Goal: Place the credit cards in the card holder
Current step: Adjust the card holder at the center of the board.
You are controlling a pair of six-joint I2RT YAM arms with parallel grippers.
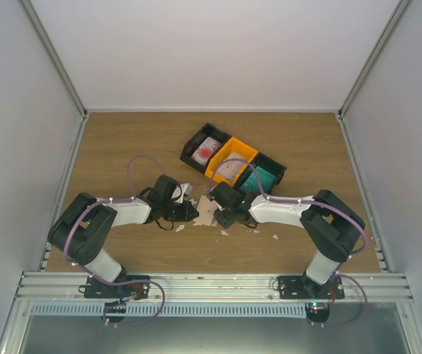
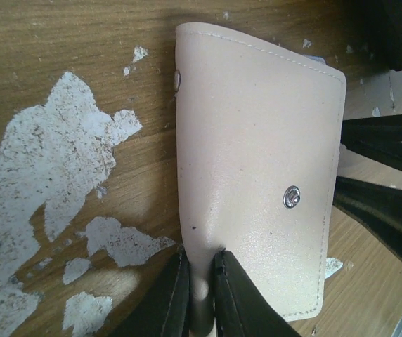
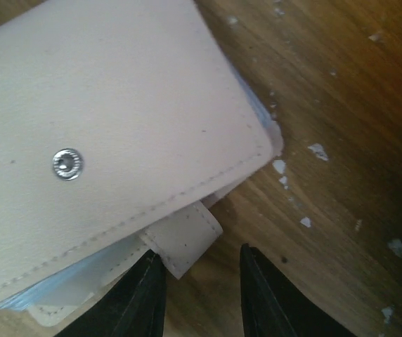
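Top external: left arm (image 1: 115,214) and right arm (image 1: 285,210) reach inward to the card holder (image 1: 206,210), midway between the counter's (image 1: 122,140) side edges. Left wrist: left hand (image 2: 201,261) pinches its edge. Right wrist shows right hand (image 3: 199,256) open, beside the snap tab (image 3: 183,242).

Top view, frame centre, on the table (image 1: 122,251): card holder (image 1: 208,211), with left gripper (image 1: 194,212) touching at its left and right gripper (image 1: 223,214) at its right. Just above and right of these, three bins in a diagonal row sloping down-right: leftmost bin (image 1: 195,138), middle bin (image 1: 245,152), rightmost bin (image 1: 277,169), with a flat item inside each. Left wrist view, bottom centre: holder's lower edge pinched between the fingers. Right wrist view, bottom centre: snap tab (image 3: 185,241) between the spread fingers.
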